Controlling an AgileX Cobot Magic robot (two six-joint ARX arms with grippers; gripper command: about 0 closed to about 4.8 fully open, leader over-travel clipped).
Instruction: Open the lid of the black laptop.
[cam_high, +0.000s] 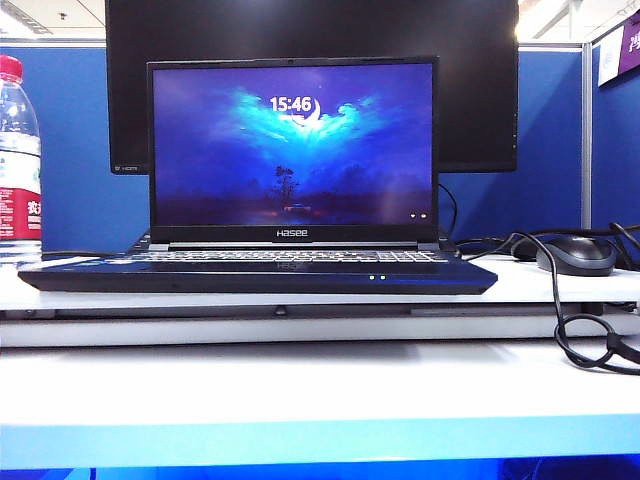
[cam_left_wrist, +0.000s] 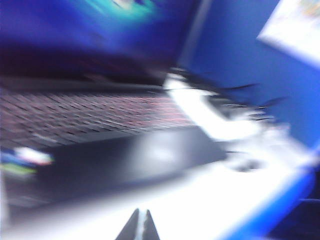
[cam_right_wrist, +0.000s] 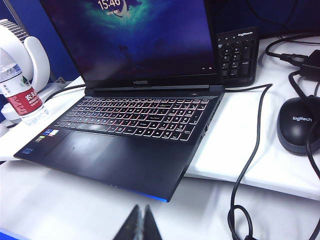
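We are seeing the black laptop (cam_high: 257, 272) sitting mid-desk (cam_high: 320, 385), its lid (cam_high: 292, 150) standing upright and open, screen glowing. A mouse (cam_high: 576, 255) is lying at its 3 o'clock, a water bottle (cam_high: 18, 160) at 9 o'clock. Our left gripper (cam_left_wrist: 139, 226) and right gripper (cam_right_wrist: 140, 223) are hovering off the laptop's front edge, jaws pressed together, holding nothing.

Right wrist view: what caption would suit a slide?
Black laptop with lid open beside a Logitech mouse; shut right gripper hovers before its front edge.
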